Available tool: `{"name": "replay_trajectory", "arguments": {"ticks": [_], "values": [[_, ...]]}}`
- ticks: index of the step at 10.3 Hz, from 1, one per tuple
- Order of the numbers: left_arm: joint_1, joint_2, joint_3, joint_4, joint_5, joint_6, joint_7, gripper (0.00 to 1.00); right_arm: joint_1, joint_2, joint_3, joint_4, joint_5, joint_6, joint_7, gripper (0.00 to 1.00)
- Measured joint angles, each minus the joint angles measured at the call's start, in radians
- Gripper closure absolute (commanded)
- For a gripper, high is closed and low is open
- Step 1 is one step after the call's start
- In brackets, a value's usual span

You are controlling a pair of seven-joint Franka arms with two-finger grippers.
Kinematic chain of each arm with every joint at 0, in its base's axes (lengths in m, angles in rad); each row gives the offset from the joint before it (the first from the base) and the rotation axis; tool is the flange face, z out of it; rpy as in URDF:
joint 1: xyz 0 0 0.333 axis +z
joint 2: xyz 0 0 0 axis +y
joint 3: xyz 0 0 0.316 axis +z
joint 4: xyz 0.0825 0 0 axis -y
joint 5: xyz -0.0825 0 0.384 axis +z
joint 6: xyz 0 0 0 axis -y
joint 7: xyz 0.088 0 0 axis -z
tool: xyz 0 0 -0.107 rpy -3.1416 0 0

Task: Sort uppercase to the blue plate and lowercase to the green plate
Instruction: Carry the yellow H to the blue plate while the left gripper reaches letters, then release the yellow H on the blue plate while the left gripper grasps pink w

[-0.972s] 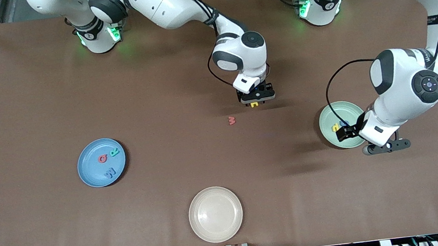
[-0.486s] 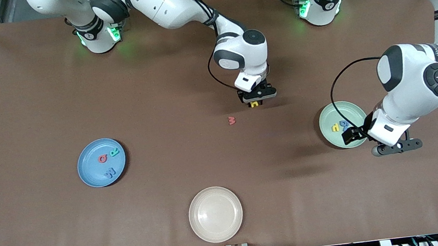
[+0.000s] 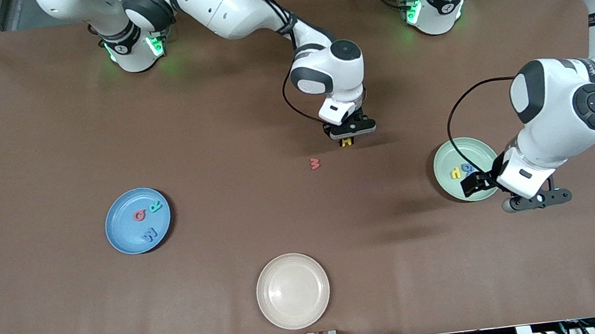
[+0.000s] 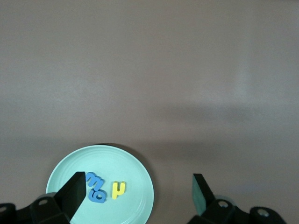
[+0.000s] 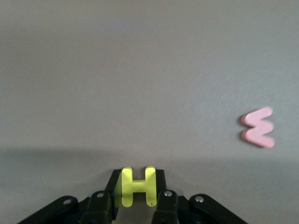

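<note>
Centrally, the right tool [image 3: 347,138] is down at the brown counter [image 3: 47,134], its two black fingers [image 5: 100,205] clenched on the yellow foam H [image 5: 138,185], a flat block capital seen upright between the pads in the right wrist view. Just nearer the front camera lies the red foam w [image 3: 315,163], a flat rounded lowercase shape, apart from the tool with bare counter all around it.

Toward the right arm's end sits the blue plate [image 3: 122,237], round, shallow, smooth plastic; on it rest the red Q [image 3: 139,215], green R [image 3: 155,207] and blue W [image 3: 149,234], none touching the rim. Toward the left arm's end sits the pale green plate [image 3: 445,158], same shape, holding a yellow lowercase letter [image 3: 455,173], a blue rounded lowercase letter [image 3: 466,168] and a blue w [image 4: 93,179]; the two blue pieces touch. The left tool [image 4: 140,198] hangs over this plate's edge nearer the front camera, released, fingers spread wide and holding nothing.

Nearest the front camera, close to the counter's edge, stands a beige plate [image 3: 274,309], carrying nothing. Wide matte counter separates the three plates.
</note>
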Motion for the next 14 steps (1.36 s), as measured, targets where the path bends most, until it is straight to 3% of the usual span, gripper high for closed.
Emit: {"name": "replay_trajectory", "arguments": {"ticks": [3, 6, 8, 10, 14], "values": [[-0.001, -0.001, -0.001, 0.000, 0.000, 0.000, 0.001, 0.00, -0.090, -0.114, -0.004, 0.011, 0.082, -0.092, -0.036, 1.00], [-0.037, -0.001, -0.012, -0.001, 0.000, -0.005, -0.012, 0.00, -0.286, -0.335, -0.011, -0.055, 0.219, -0.317, -0.232, 1.00], [-0.130, 0.004, -0.018, -0.009, 0.000, -0.007, -0.147, 0.00, -0.474, -0.517, -0.016, -0.240, 0.296, -0.353, -0.433, 1.00], [-0.222, 0.019, -0.020, -0.013, 0.000, -0.007, -0.286, 0.00, -0.636, -0.624, -0.026, -0.404, 0.319, -0.379, -0.570, 1.00], [-0.359, 0.088, -0.018, -0.020, 0.000, 0.065, -0.453, 0.00, -0.748, -0.637, -0.174, -0.626, 0.321, -0.333, -0.824, 1.00]]}}
